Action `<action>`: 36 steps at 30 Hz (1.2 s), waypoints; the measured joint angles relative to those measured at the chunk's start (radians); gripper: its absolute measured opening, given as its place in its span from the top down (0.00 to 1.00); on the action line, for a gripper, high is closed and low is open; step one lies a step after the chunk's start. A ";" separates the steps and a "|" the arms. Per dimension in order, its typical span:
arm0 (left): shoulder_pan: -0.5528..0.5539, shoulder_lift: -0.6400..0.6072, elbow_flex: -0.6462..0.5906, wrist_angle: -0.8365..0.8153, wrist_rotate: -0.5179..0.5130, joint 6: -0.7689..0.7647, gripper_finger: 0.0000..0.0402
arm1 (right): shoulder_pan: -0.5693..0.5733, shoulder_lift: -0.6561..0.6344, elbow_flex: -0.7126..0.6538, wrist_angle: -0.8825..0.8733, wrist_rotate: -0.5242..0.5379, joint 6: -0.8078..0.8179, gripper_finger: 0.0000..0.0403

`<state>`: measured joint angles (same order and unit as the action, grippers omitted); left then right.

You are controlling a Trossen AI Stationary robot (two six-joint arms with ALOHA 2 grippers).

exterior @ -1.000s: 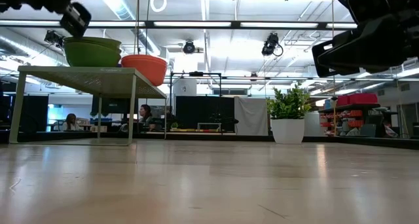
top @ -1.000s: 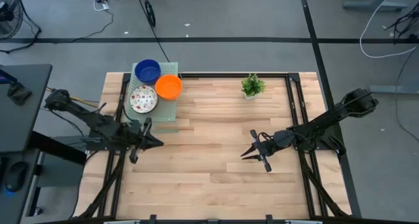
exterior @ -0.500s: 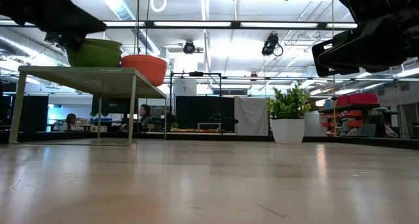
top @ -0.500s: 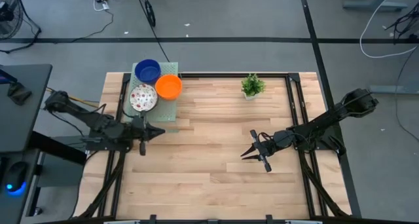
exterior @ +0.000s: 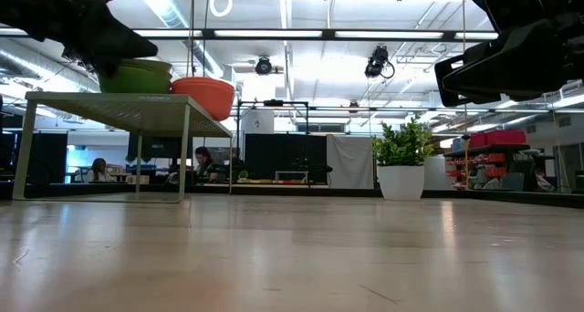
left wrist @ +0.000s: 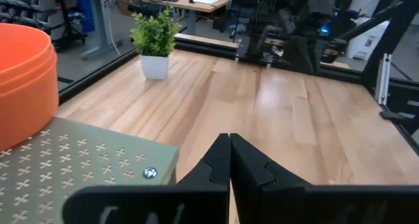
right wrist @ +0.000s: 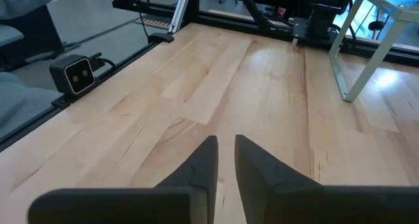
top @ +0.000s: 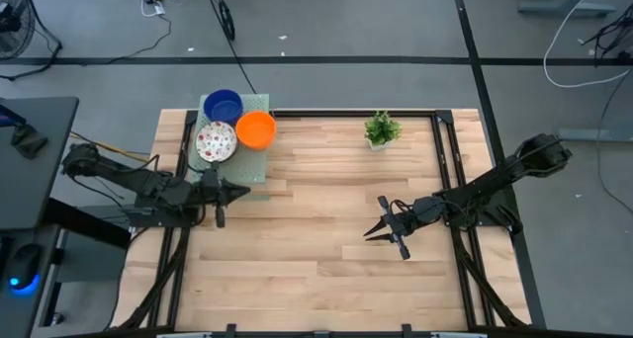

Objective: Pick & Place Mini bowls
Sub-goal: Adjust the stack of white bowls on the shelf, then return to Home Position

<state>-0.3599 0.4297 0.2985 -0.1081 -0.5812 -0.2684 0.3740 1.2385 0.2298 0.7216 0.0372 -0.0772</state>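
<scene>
Mini bowls [top: 236,128] sit upper left on a raised shelf [top: 253,176]; the left gripper [top: 237,192], fingers pressed together and empty, could knock them reaching in, while the right gripper [top: 370,231], slightly parted and empty, waits centre-right.

A pale wood-plank counter [top: 316,239] framed by dark rails carries a low green perforated stand [top: 252,175] at its far left corner. On the stand sit three bowls: a blue bowl [top: 224,107] at the back, an orange bowl [top: 256,130] beside it, and a white speckled bowl [top: 216,141] in front, all close together. A small potted plant [top: 381,130] stands directly on the counter near the far edge, well apart from the stand. The planks show light grain and seams.
</scene>
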 joint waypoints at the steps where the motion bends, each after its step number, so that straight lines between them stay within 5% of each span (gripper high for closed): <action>1: 0.002 0.000 0.000 0.000 0.000 0.000 0.99 | 0.000 0.000 0.000 0.000 0.000 0.000 0.86; 5: 0.004 -0.005 0.000 0.009 0.010 -0.007 0.99 | 0.000 0.000 0.000 0.000 0.000 0.000 0.86; 14: -0.020 0.008 0.000 0.159 0.287 -0.110 0.99 | 0.000 0.000 0.000 -0.001 0.000 -0.002 0.86; 18: -0.110 0.042 0.000 0.156 0.235 -0.133 0.99 | 0.000 0.000 0.000 -0.006 0.000 -0.002 0.86; 26: -0.316 0.053 0.000 0.174 -0.043 -0.025 0.99 | 0.000 0.000 0.000 -0.011 0.000 0.012 0.86; 36: -0.232 -0.140 -0.022 0.192 0.113 0.150 0.99 | 0.000 0.000 0.000 -0.006 0.000 0.014 0.86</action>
<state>-0.5921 0.2894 0.2770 0.0834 -0.4683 -0.1185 0.3738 1.2387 0.2298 0.7155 0.0372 -0.0633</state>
